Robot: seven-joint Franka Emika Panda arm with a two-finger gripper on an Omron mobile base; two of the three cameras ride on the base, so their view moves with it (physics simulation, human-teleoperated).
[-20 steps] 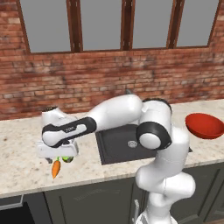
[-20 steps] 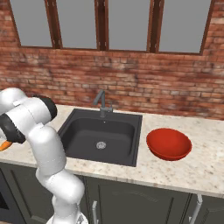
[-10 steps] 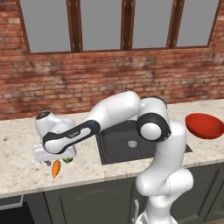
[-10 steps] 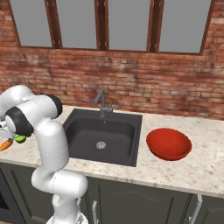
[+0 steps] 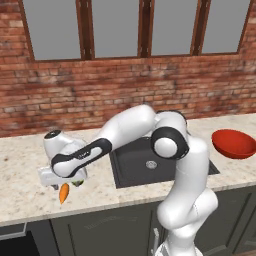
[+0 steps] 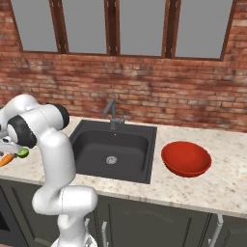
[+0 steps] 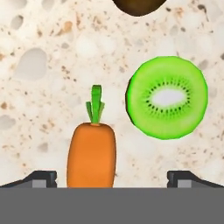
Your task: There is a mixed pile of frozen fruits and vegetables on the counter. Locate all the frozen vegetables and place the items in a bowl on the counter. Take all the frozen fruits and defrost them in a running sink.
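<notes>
The small orange tapered carrot with a green top lies on the beige speckled stone-look counter, between the wide-spread dark fingertips of the gripper. A bright green kiwi-like sliced round sits at its two o'clock, apart.

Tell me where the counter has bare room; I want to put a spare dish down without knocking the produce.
Bare counter lies right of the red bowl and in the strip between bowl and sink. Left of the sink it is crowded: the open gripper hangs over the carrot, with the green fruit slice close by.
</notes>
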